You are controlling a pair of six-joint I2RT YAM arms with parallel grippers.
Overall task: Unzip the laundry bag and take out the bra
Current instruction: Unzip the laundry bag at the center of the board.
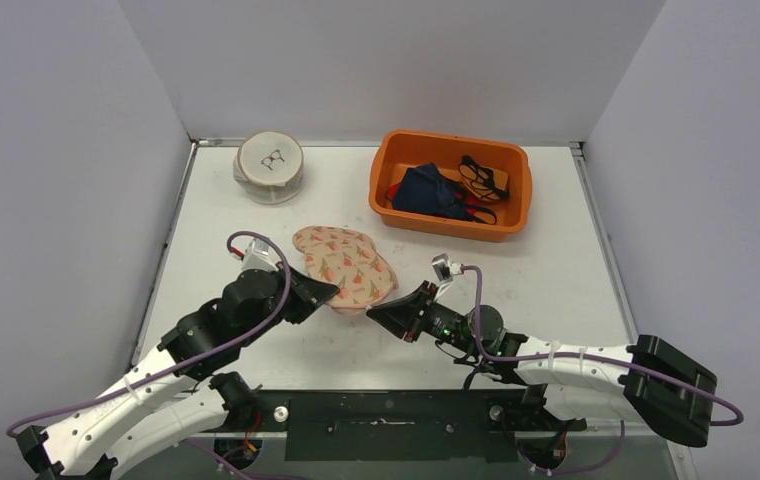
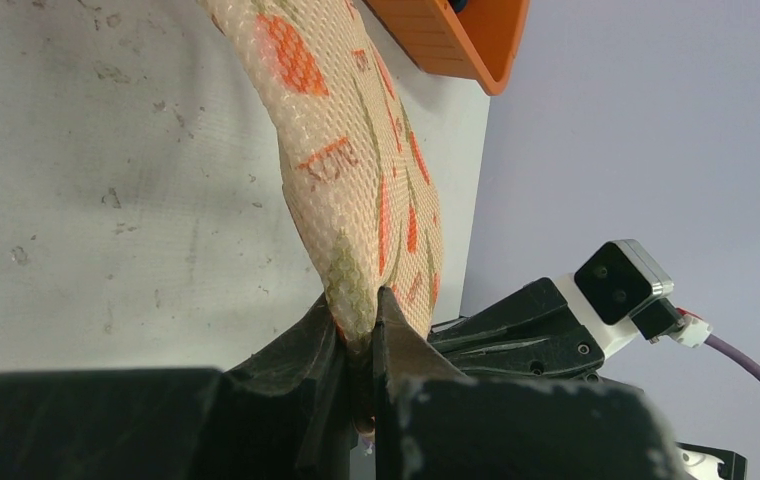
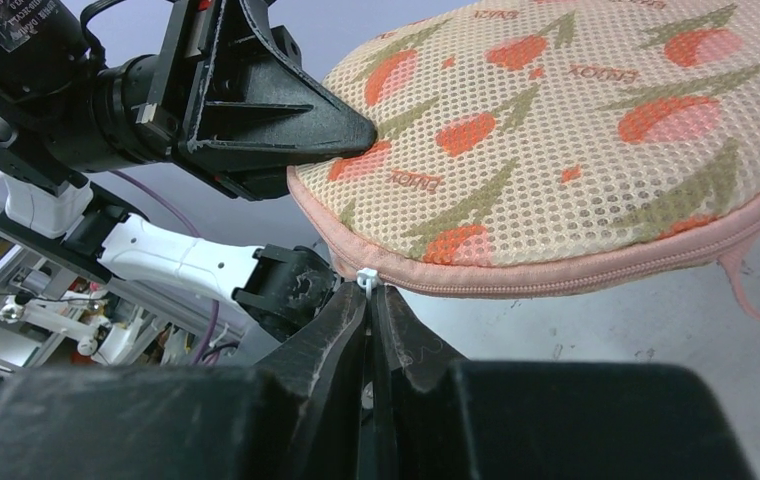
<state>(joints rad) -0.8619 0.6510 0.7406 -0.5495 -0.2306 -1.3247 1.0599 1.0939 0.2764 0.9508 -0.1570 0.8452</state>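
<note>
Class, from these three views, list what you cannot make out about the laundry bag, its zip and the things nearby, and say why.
Bra: every view; the printed mesh of the laundry bag hides its contents.
Zip pull: top view; too small, at the tip of the right tool.
Far end of the zip: right wrist view; cut off by the right edge.
Orange bin: left wrist view; only a corner, cut by the top edge.

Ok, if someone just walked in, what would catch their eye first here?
The peach mesh laundry bag printed with orange tulips, mid-table, pinched between both arms: the left gripper clamps its edge, the right gripper is shut on the white zipper pull. Behind, an orange plastic tub holds dark clothes.
</note>
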